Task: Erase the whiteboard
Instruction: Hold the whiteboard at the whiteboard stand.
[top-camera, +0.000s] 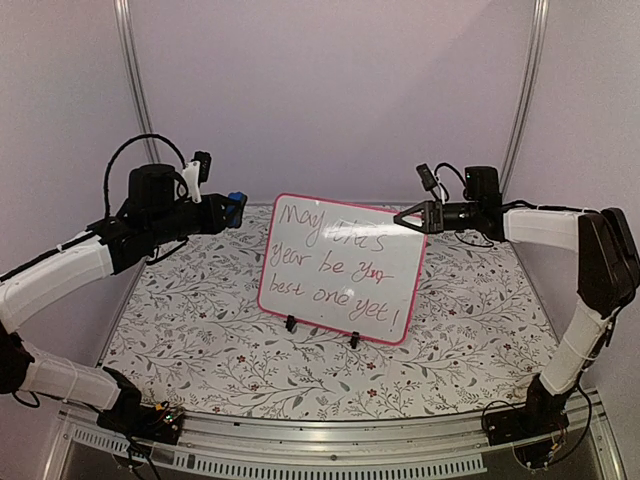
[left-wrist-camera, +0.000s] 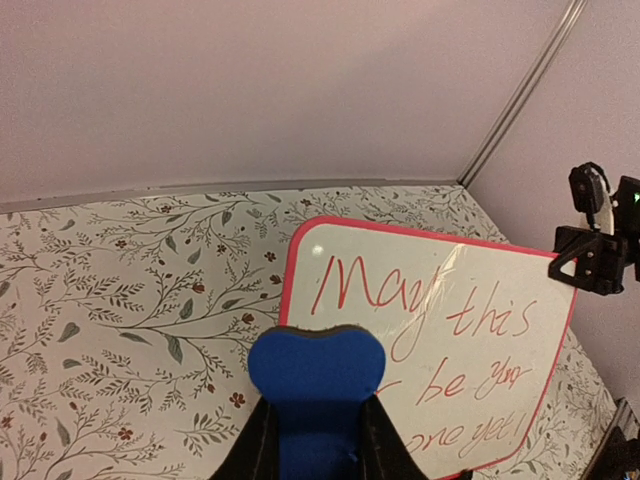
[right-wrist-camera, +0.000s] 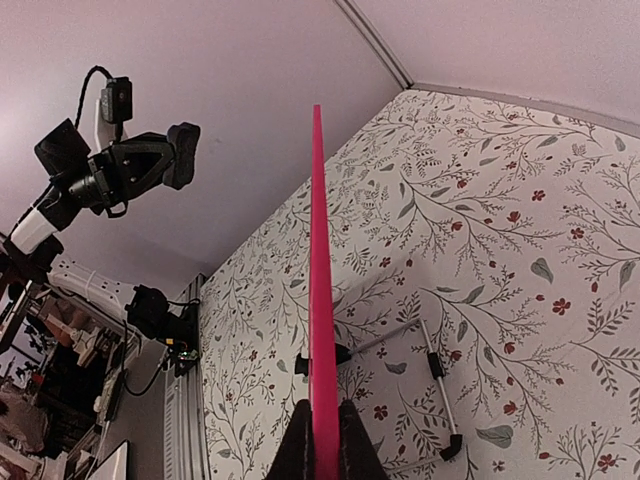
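The table (top-camera: 200, 330), under a flower-pattern cover, carries the whiteboard (top-camera: 340, 265), which stands near its middle on two small black feet (top-camera: 291, 324). The board is covered with red writing (top-camera: 340, 300). The word "your" looks scribbled over and the rest is sharp, so I judge that the erasing has not started yet.

The right gripper (top-camera: 412, 217) is at the board's upper right corner. In its wrist view the pink frame edge passes between the two fingers, and they are pressed against it. I think it grips the board there so that the board does not tip or slide under the wiping.

The left gripper (top-camera: 226, 208) hovers beside the board's upper left corner, apart from it, with its fingers closed around a blue eraser (left-wrist-camera: 315, 375). The eraser points toward the board, probably so that it can begin at the top line.

No container is visible near the board.
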